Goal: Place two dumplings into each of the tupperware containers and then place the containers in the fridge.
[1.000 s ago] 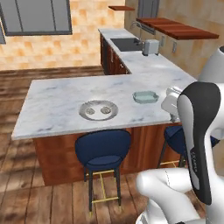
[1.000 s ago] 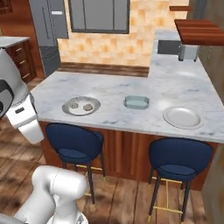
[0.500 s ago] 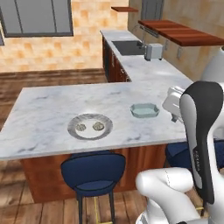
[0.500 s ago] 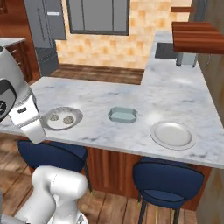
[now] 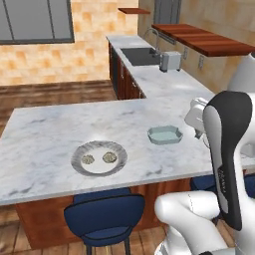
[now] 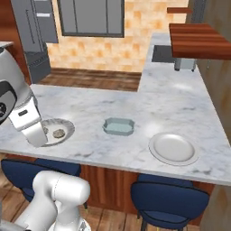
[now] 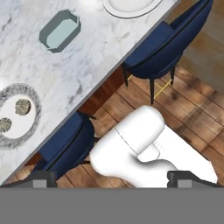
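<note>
- End effector (image 7: 114, 177): jaws fully apart, nothing between them. It is off the tabletop edge, looking down at the wooden floor (image 7: 192, 109) and the stools.
- Dumplings: I see two, side by side on a round grey dish (image 5: 75, 160) near the front edge of the tabletop (image 5: 60, 129). Left one (image 5: 87, 159), right one (image 5: 109, 157), close to each other but not touching.
- Same pair in the hand view: (image 7: 22, 106) and (image 7: 5, 124), dish at the left edge.
- From the right base view the arm covers part of the dish; one dumpling (image 6: 58, 133) is visible beside it.
- Pale blue-green tupperware container (image 5: 164, 134) sits upright and empty on the tabletop, well apart from the dish, to its right. Also at (image 6: 118, 126) and (image 7: 60, 31).
- A plain round plate (image 6: 173, 148) is further right of the container, empty, near the front edge. Its rim shows at the top of the hand view (image 7: 129, 6).
- Tall grey unit with a bar handle at the far left of the room (image 6: 34, 31) looks like the fridge, doors shut as far as I can tell.
- Two blue stools under the tabletop overhang: (image 6: 169, 200) and (image 5: 104, 216).
- Back run of the counter: sink (image 5: 142, 56), toaster (image 5: 170, 61), wooden shelf (image 5: 204, 42) above.
</note>
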